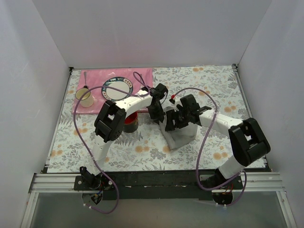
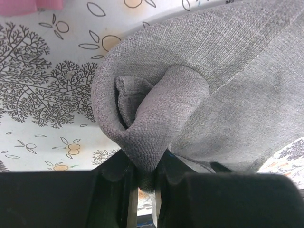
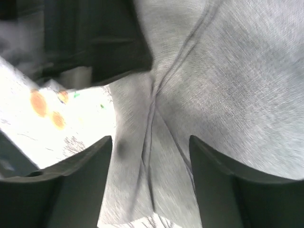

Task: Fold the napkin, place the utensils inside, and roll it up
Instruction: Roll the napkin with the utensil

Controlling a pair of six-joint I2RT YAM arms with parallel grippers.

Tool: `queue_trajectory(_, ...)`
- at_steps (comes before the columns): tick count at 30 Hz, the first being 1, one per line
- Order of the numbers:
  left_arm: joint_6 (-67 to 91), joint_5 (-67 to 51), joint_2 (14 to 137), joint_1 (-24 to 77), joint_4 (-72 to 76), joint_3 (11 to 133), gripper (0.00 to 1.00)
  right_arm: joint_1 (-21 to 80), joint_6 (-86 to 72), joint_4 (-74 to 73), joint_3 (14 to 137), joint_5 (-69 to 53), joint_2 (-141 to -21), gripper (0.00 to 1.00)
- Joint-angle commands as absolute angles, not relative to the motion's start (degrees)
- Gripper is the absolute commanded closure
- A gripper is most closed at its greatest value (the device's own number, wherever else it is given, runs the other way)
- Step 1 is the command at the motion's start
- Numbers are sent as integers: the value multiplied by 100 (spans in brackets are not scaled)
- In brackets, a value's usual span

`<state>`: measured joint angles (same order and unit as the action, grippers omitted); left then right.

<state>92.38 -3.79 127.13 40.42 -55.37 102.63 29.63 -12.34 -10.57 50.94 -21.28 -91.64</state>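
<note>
Even bright light; napkin (image 3: 237,71) blurred in right wrist view.

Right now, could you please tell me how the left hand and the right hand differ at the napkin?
The left hand is shut, pinching a rolled fold of the napkin; the right hand is open, with nothing clamped. The left hand sits at the cloth's rolled edge; the right hand straddles a crease. Both are at the napkin.

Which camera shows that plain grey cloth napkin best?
The left wrist view: the plain grey cloth napkin fills it sharply, its rolled end pinched in the left hand. The top view shows it small, half hidden by arms; the right wrist view, only blurry creases.
</note>
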Motion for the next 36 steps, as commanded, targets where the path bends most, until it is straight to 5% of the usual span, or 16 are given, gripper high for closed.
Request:
queue_trajectory(1, 8807, -509, 13043, 3999, -6389, 10397, 100, 3821, -431, -1846, 5344, -267, -8526, 21)
queue_trajectory(17, 8894, -879, 12929, 3885, -6337, 10011, 100, 6477, -905, -1239, 5475, 4543, -9570, 22)
queue_trajectory(23, 8868, -809, 12929, 3885, -6390, 10037, 100, 6548, -1406, -1495, 5565, 4931, -10099, 37)
queue_trajectory(26, 8842, -756, 12920, 3885, -6381, 10020, 100, 6487, -1485, -1249, 5354, 4668, -9967, 56)
queue_trajectory(27, 8833, -695, 12920, 3885, -6372, 10028, 100, 6425, -1485, -1118, 5283, 4476, -9897, 73)
queue_trajectory(30, 8728, -624, 12911, 3885, -6337, 10081, 100, 6162, -1512, -897, 5037, 3853, -9748, 90)
queue_trajectory(36, 8395, -641, 12824, 3885, -6030, 10046, 100, 5618, -1503, -168, 4510, 2140, -9335, 99)
